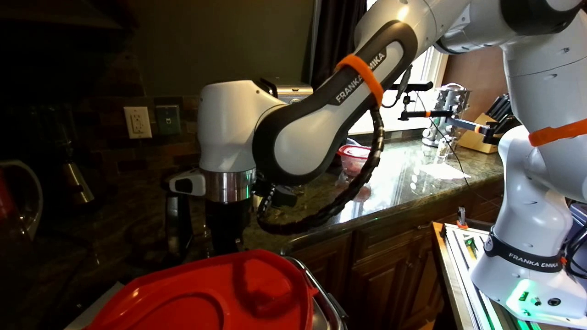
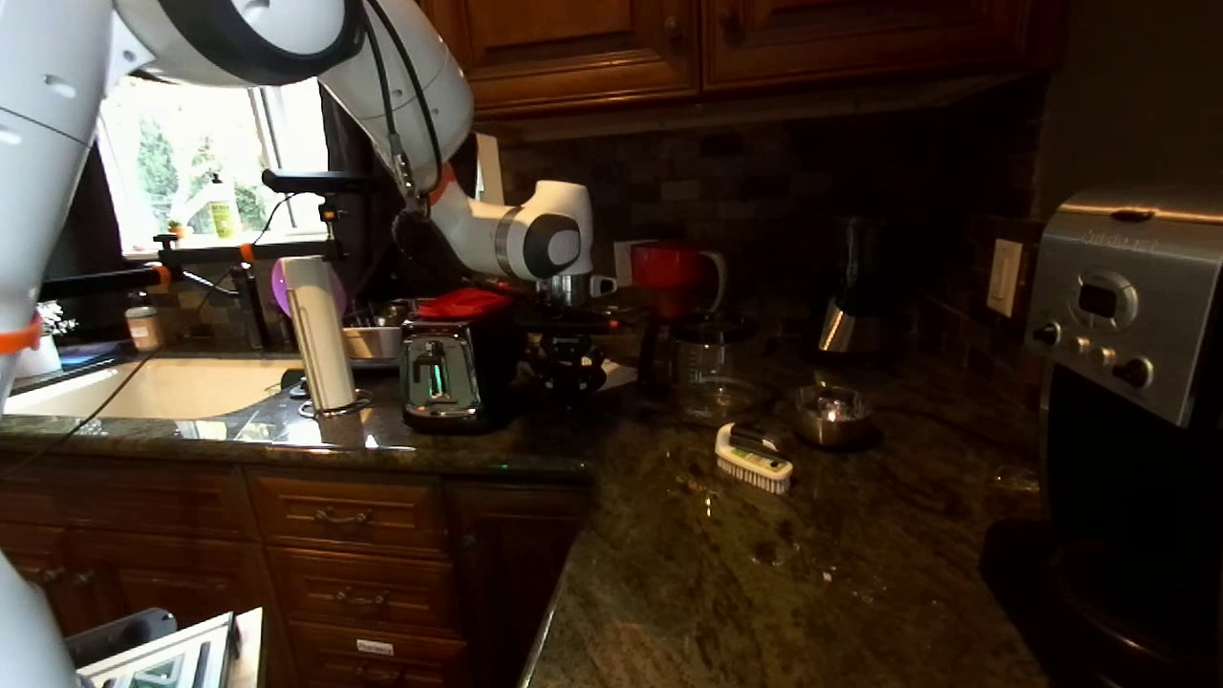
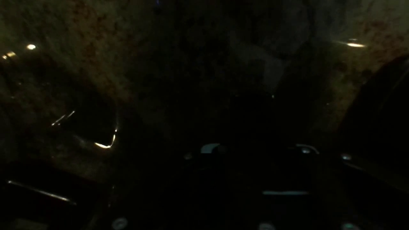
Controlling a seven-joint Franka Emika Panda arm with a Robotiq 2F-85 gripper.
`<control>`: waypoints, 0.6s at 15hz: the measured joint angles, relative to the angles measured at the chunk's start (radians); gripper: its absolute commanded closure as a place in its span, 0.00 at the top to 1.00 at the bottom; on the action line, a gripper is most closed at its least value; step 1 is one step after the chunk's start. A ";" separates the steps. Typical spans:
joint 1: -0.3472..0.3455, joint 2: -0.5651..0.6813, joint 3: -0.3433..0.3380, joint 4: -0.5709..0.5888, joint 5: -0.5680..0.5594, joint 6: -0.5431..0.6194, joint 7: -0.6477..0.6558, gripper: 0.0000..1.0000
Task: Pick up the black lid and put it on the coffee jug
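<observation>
In an exterior view, gripper (image 2: 571, 376) near jug (image 2: 709, 368), wrist view unclear

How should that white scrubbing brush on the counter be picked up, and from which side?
Probably from above, by the raised handle of the brush, squeezing across its narrow width. The bristles face down on the counter, so the handle sits uppermost and looks easiest to reach.

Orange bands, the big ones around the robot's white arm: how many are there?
2: one orange band is on the forearm, another orange band lower down, above the base. More may be hidden from view.
</observation>
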 measured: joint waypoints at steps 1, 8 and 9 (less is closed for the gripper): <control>0.002 -0.025 0.000 -0.010 0.001 0.001 0.017 0.09; 0.016 -0.182 -0.012 -0.028 0.001 -0.088 0.219 0.09; 0.018 -0.200 -0.013 -0.028 0.003 -0.088 0.267 0.09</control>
